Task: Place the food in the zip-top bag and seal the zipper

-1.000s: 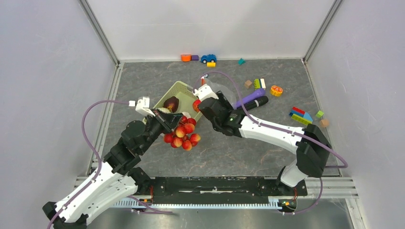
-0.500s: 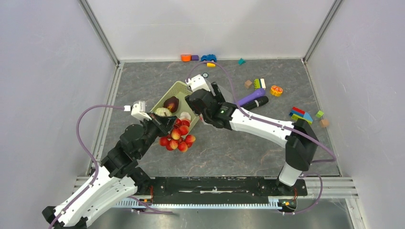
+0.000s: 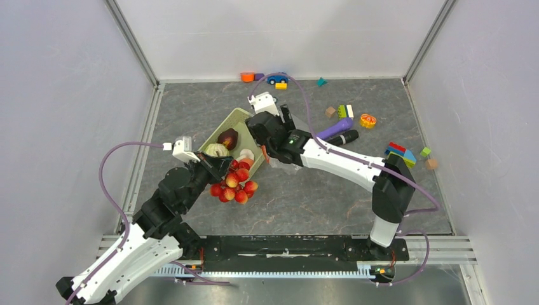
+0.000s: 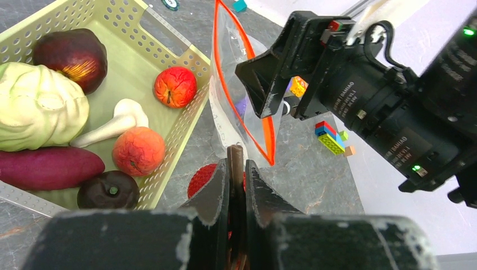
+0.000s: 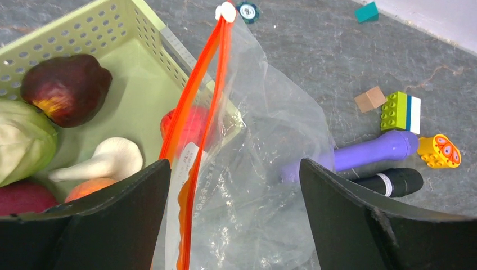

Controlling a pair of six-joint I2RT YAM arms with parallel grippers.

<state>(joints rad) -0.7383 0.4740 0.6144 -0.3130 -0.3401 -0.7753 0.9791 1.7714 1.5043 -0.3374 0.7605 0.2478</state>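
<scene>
Table (image 3: 305,197): grey, marbled, toys scattered toward the far and right side.

Basket (image 4: 121,25): light green, slotted, left of centre. It holds most of the food: cabbage (image 4: 39,107), long purple piece (image 4: 48,167), dark red-purple piece (image 4: 70,53), peach apple (image 4: 139,151), red apple (image 4: 175,86), white mushroom (image 4: 115,121), small dark round piece (image 4: 109,190).

Zip-top bag (image 5: 270,146): clear and crinkled, standing on edge against the basket's right corner. Its lower part spreads over the table toward a purple cylinder (image 5: 371,152) and a black marker (image 5: 391,181).

Right gripper (image 5: 233,169): fingers spread wide, one on each side of the bag's mouth. Cannot tell if either touches the plastic.

Left gripper (image 4: 236,164): fingers pinched together on a thin brown stem. A bunch of red fruit (image 3: 234,184) hangs from it, just off the basket's near edge, close to the bag.

Zipper (image 5: 194,90): orange-red, its two strips parted into a narrow slit and meeting at a white slider (image 5: 227,11) at the far end.
</scene>
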